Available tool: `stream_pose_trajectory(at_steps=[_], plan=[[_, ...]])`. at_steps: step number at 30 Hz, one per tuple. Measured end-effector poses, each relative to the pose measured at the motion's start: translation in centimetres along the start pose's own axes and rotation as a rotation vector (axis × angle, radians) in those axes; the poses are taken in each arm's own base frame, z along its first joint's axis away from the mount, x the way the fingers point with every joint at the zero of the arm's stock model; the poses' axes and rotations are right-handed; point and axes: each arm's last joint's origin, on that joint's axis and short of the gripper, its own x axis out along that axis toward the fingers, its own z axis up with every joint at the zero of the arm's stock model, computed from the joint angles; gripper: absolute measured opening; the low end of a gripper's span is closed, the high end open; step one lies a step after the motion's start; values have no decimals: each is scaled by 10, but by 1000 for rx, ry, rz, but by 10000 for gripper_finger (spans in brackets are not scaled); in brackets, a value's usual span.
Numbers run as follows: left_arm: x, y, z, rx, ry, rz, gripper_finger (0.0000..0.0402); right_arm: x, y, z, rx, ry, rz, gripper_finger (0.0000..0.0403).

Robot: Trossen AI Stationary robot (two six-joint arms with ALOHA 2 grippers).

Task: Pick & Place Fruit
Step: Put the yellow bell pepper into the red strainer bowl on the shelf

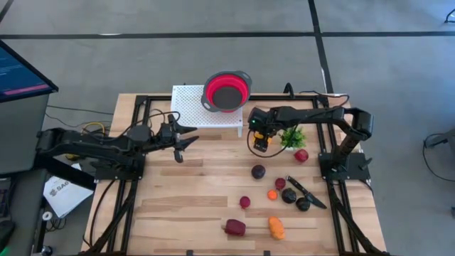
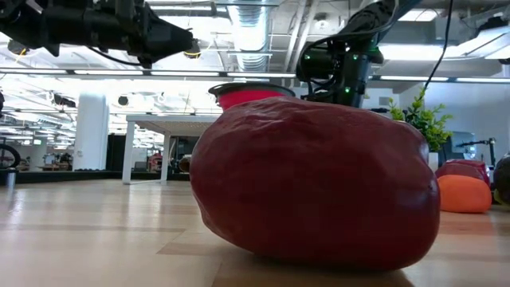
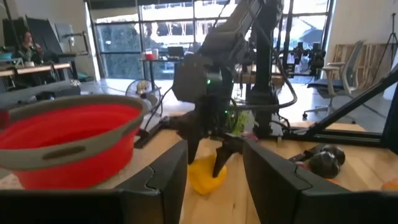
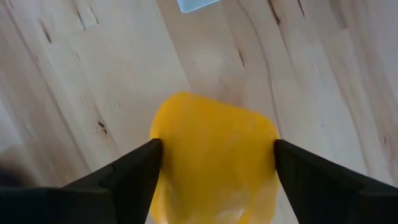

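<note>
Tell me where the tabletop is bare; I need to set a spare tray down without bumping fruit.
Bare wood runs along the front left, below the left hand and left of the maroon fruit. The right half is crowded: loose fruit, knife, plant, and the right hand around a yellow fruit.

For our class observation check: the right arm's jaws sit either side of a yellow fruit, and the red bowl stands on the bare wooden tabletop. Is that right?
Not quite. The red bowl stands on the white perforated board, as the high view shows. The right gripper does flank the yellow fruit.
</note>
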Motion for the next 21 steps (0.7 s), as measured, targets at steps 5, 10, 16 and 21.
stream_pose_trajectory(at_steps=[5, 10, 16, 21], plan=[[2, 0, -2, -12, 13, 0, 150, -5, 15, -3, -59, -3, -34, 273], [2, 0, -2, -14, 5, 0, 150, -22, 36, -9, -117, -54, -29, 261], [2, 0, -2, -14, 5, 0, 150, -32, 54, -30, -136, -296, 15, 241], [2, 0, -2, -13, 6, 0, 150, -34, 64, -45, -107, -547, 81, 216]])
